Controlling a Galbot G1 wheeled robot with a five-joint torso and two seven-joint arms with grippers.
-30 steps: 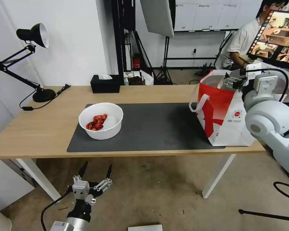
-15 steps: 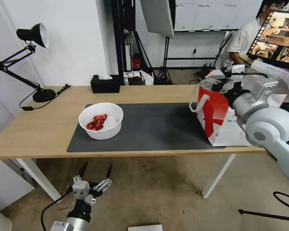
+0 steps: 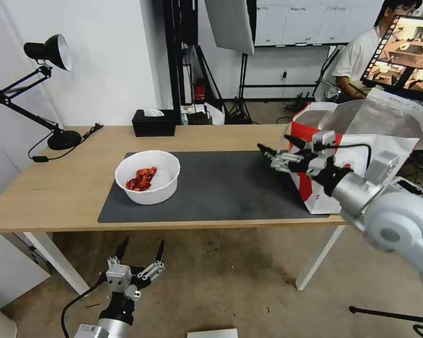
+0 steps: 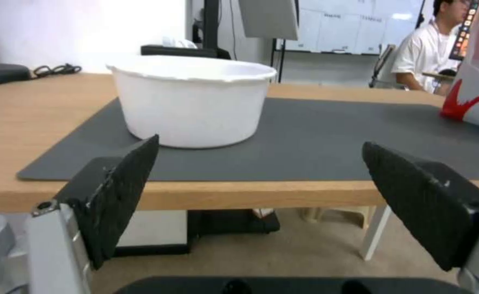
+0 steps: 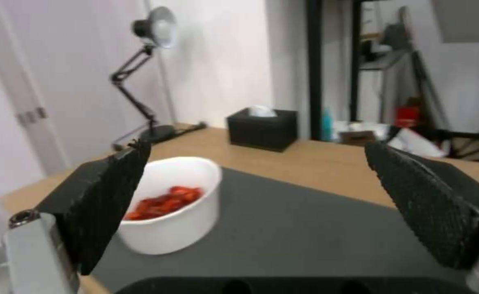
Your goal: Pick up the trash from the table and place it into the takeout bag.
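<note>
Right claw [image 3: 276, 149] open over the mat, bowl [image 3: 148, 176] well to its left; left claw [image 3: 140, 256] open, below bench [image 3: 56, 188] edge.

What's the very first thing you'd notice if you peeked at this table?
Probably the white bowl with red shells inside, sitting on the left part of the dark grey mat. Next, the big red-and-white takeout bag at the table's right end, with the open right gripper reaching out over the mat toward the bowl.

right claw [image 5: 256, 204] spread wide, empty; white bowl [image 5: 174, 204] with red shells on grey mat [image 5: 283, 241]
</note>
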